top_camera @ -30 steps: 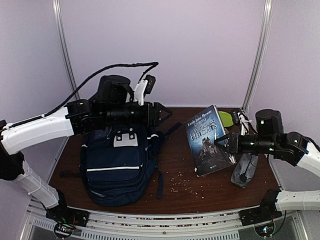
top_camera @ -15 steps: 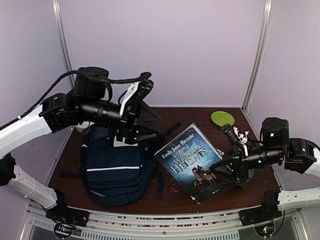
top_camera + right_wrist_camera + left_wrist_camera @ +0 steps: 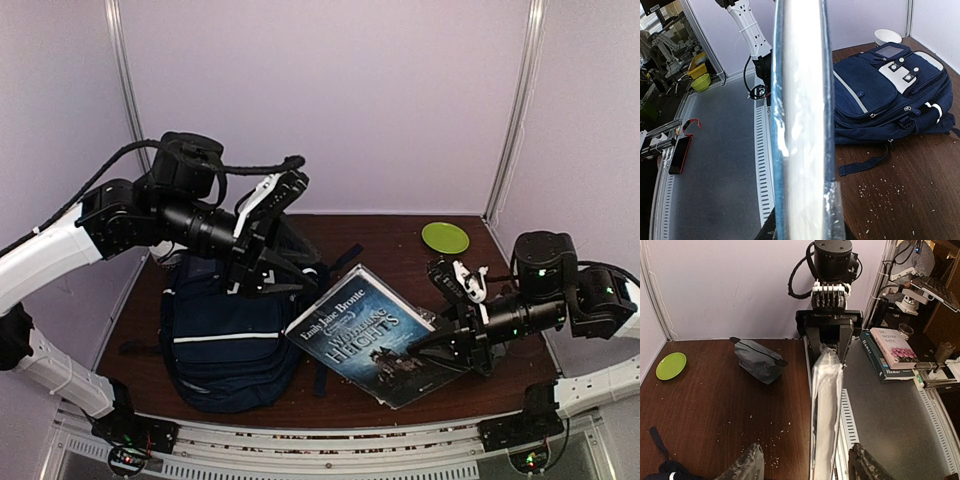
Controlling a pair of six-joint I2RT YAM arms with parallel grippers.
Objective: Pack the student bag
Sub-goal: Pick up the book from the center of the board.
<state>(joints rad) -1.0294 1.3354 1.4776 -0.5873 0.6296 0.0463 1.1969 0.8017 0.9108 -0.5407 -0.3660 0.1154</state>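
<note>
The student bag [image 3: 222,335] is a navy backpack lying flat on the left of the table, its white patch and stripes showing in the right wrist view [image 3: 885,97]. My right gripper [image 3: 432,347] is shut on the lower right edge of a book [image 3: 362,332] titled Wuthering Heights, held tilted above the table just right of the bag. That book appears edge-on in both wrist views [image 3: 802,125] [image 3: 826,410]. My left gripper [image 3: 295,268] hovers above the bag's upper right corner, open, with its fingers [image 3: 747,466] wide apart and facing the book's free edge without touching it.
A green plate [image 3: 445,237] lies at the back right, and a grey zip pouch [image 3: 757,360] lies on the table behind the book. A white bowl [image 3: 887,36] stands beyond the bag. Crumbs [image 3: 772,437] dot the wood. Stacked books [image 3: 890,352] lie off the table.
My right arm has swung the book left and laid it over towards the bag. My left arm has shifted above the bag and turned its open jaws towards the book.
</note>
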